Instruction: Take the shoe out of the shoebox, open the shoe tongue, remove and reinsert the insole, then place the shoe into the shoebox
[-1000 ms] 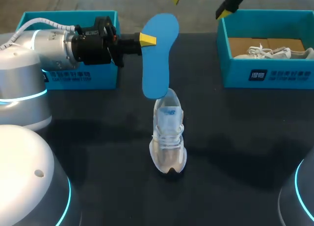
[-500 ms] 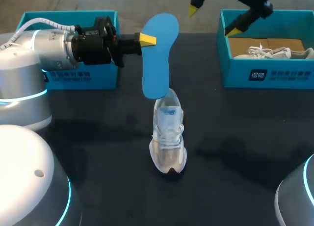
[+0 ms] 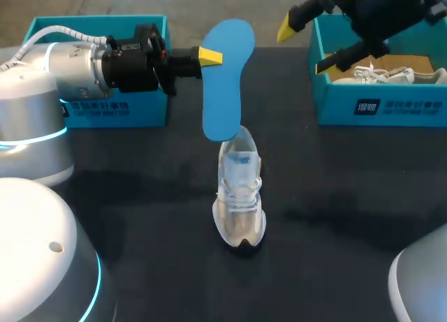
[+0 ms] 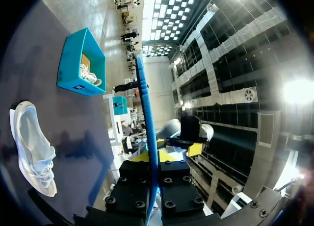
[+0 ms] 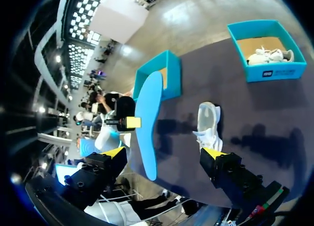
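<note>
A blue insole [image 3: 227,77] hangs upright in the air, its lower end just above the heel of the white sneaker [image 3: 241,196] that stands mid-table. My left gripper [image 3: 209,56] comes in from the left and is shut on the insole's edge; in the left wrist view the insole [image 4: 147,113] runs edge-on out from between my gripper's [image 4: 153,156] fingers. My right gripper [image 3: 305,48] hovers open and holds nothing near the right shoebox's near-left corner. From the right wrist view the insole [image 5: 147,120] and sneaker [image 5: 208,122] lie ahead of that gripper [image 5: 164,153].
A teal shoebox [image 3: 380,102] at the back right holds another white shoe [image 3: 391,74]. A second teal shoebox [image 3: 150,91] stands at the back left behind my left arm. Dark table surface surrounds the sneaker.
My right arm has swung in from the far edge, to the right and lower, with its fingers staying open. The left arm, insole and sneaker have not moved.
</note>
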Motion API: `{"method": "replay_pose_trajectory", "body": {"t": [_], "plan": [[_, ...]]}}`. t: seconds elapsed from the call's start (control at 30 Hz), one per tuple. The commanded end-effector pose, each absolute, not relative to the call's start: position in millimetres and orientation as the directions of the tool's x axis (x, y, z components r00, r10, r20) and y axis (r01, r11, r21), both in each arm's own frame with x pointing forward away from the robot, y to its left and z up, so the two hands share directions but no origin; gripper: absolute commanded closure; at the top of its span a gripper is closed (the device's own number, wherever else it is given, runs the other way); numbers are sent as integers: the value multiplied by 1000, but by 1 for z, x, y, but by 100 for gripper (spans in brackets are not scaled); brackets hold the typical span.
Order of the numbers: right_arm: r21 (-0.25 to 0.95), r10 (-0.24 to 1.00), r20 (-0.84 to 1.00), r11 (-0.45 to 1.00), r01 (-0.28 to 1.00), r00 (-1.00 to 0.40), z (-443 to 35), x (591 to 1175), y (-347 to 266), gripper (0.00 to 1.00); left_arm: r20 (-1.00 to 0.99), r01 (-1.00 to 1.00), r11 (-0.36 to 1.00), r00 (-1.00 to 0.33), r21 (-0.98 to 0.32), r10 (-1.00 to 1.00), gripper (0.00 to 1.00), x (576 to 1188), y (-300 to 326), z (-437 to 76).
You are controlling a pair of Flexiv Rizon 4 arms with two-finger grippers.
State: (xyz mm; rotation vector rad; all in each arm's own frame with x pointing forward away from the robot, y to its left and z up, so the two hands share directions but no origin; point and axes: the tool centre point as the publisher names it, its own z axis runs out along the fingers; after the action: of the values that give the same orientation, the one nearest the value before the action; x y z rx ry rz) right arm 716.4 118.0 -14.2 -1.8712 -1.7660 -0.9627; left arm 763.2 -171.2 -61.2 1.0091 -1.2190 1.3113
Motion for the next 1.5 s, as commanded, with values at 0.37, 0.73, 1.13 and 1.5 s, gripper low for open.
{"method": "replay_pose_trajectory", "body": {"t": [0.37,0.73,1.13,1.5], "plan": [[208,62,977,-110,972,-202,-49,716,117,0,985,-992,49,-112,-120,134,100,762,-171,-61],[201,-52,976,-142,969,-210,-69,717,109,0,985,-992,49,-112,-120,134,100,762,-171,-61],[191,-50,979,-146,971,-200,-72,722,107,0,985,-992,49,-112,-120,134,100,762,-171,-61],[190,1,982,-135,973,-191,-68,724,109,0,985,-992,49,-112,-120,134,100,762,-171,-61]]}}
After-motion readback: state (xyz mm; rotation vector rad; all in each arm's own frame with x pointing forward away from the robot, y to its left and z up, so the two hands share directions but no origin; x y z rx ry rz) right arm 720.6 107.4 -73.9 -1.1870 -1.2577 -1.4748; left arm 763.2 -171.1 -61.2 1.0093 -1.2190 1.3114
